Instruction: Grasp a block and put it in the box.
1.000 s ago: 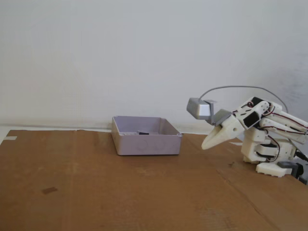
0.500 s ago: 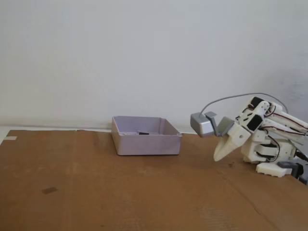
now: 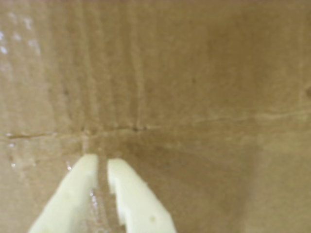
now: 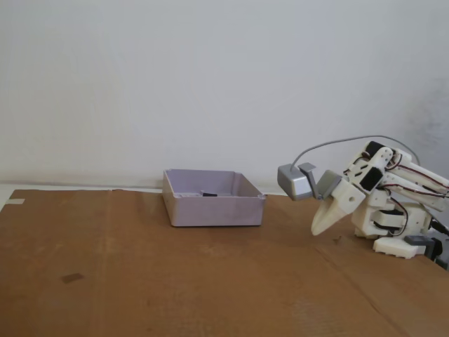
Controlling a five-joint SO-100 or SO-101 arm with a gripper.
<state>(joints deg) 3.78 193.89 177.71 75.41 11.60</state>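
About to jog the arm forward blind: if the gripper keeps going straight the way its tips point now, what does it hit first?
Most likely the bare cardboard. The gripper points down at it, nearly shut and empty, with nothing between. The box sits off to the left in the fixed view, out of that line.

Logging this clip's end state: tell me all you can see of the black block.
Only the top of the block shows in the fixed view: a small, dark, matte shape lying inside the pale grey box, towards the back, its lower part hidden by the front wall. Nothing holds it; the gripper hangs well off to the right above the cardboard.
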